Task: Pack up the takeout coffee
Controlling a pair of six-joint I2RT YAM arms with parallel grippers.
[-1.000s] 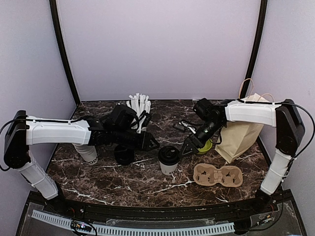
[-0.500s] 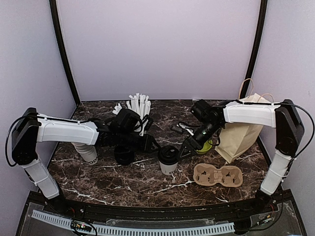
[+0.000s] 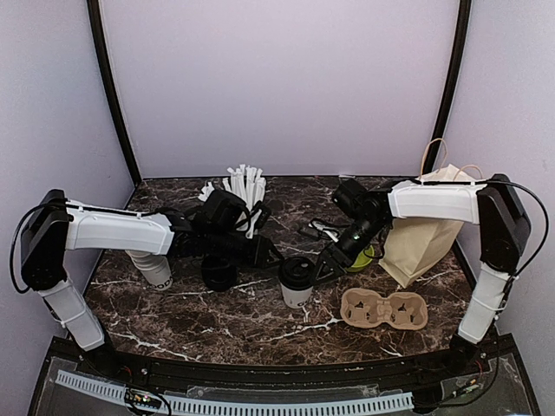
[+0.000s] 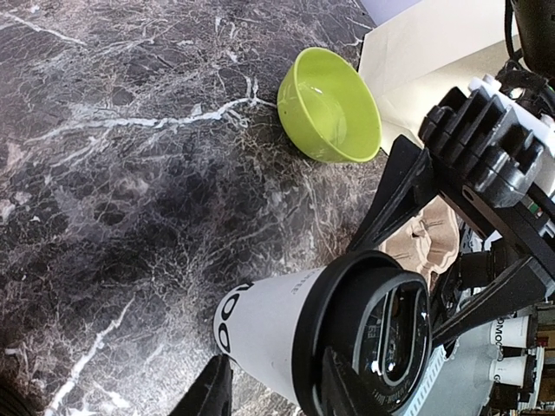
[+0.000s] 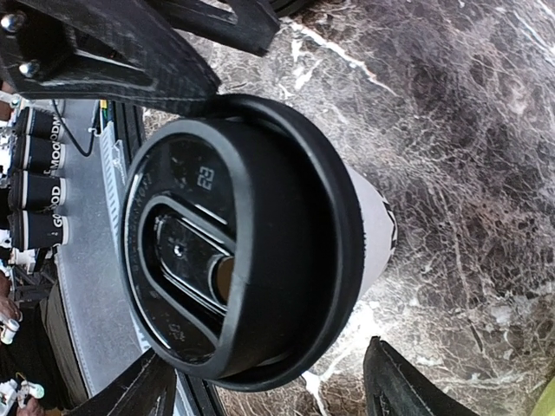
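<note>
Lavender enclosure walls [image 3: 277, 87] surround a dark marble bench [image 3: 260, 325]. A brown paper bag [image 3: 425, 238] with handles stands on the outer side of the right end effector [image 3: 323, 270]. A cardboard cup carrier [image 3: 381, 309] lies near that end effector, toward the arm bases. The takeout coffee [image 3: 297, 284] stands upright between the two end effectors.

Right end effector: jaws wide apart, straddling the black lid [image 5: 234, 234], not clamped on it.

Left end effector [image 3: 273, 257]: jaws partly apart, empty, tips just beside the takeout coffee.

Legible print on the takeout coffee is "OO" only; the rest is hidden. Dark cups [image 5: 35, 173] at the right wrist view's edge read "GOOD".

A green bowl [image 4: 332, 108] sits behind the right end effector. White straws [image 3: 245, 186] stand behind the left end effector.
</note>
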